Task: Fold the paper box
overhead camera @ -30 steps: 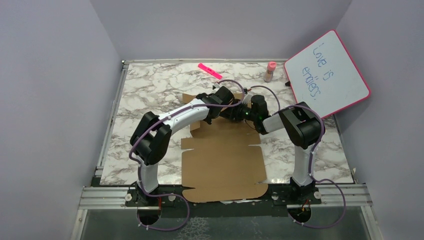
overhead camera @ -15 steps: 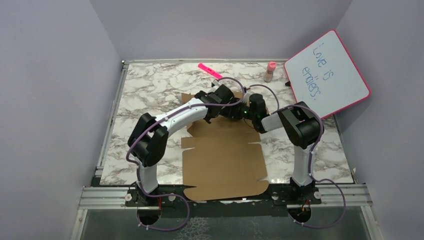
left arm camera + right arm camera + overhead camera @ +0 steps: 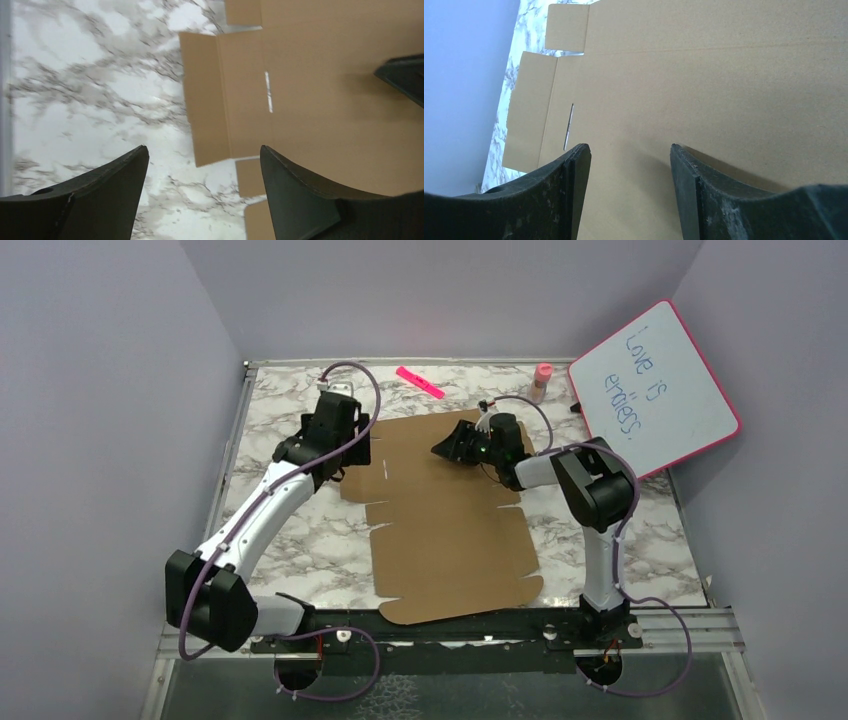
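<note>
the paper box (image 3: pixel 450 530) is lying flat and unfolded on the marble table (image 3: pixel 280 530), its near edge being carried just past the table's front edge. the left gripper (image 3: pixel 202 156) is being held with its fingers (image 3: pixel 300 195) spread wide and nothing pinched. the outer edge of a side flap (image 3: pixel 205 100) is being seen just beyond the gap between them, with bare marble open beside one finger. the right gripper (image 3: pixel 629 150) is being held above the far part of the sheet, fingers (image 3: pixel 704 195) spread and gripping nothing. cardboard is filling the room ahead, and a slot (image 3: pixel 568 126) is showing beyond one tip. whether those tips are touching the sheet cannot be told.
</note>
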Available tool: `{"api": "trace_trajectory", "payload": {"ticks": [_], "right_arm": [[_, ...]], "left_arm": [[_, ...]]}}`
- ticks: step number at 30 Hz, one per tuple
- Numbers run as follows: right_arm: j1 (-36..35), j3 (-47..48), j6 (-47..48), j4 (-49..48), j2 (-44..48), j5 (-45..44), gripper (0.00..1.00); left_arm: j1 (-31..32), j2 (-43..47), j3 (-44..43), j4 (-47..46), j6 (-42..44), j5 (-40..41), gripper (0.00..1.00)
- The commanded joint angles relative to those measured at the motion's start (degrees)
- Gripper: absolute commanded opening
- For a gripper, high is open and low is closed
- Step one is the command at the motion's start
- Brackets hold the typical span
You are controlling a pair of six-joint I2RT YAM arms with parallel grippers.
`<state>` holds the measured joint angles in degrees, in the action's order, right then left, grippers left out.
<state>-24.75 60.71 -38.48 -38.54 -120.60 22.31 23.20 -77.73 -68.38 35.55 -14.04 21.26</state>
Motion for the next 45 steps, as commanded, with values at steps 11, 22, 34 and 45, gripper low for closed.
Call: {"api": "trace_trajectory", "payload": {"ticks": [11,22,34,45], "right_arm": [[-0.03,-11.78,3.83,0.47,12.42,2.27,0.68],[-0.03,-20.54,3.33,-3.74,12.42,4.89,0.68],[-0.25,-22.38,4.50,-5.93,10.76,4.97,0.68],[-0.65,-22.69,5.17,-6.05,10.93,4.36,0.68]], "left_arm": [[-6.59,11.36,25.53,-17.86,-17.50,-31.36,0.89],[-6.68,8.56,33.25,-27.38,-21.58,-31.63,0.92],[-6.68,3.84,36.65,-32.35,-22.35,-32.69,0.92],[-5.87,-0.28,37.34,-35.27,-24.06,-36.82,0.89]]}}
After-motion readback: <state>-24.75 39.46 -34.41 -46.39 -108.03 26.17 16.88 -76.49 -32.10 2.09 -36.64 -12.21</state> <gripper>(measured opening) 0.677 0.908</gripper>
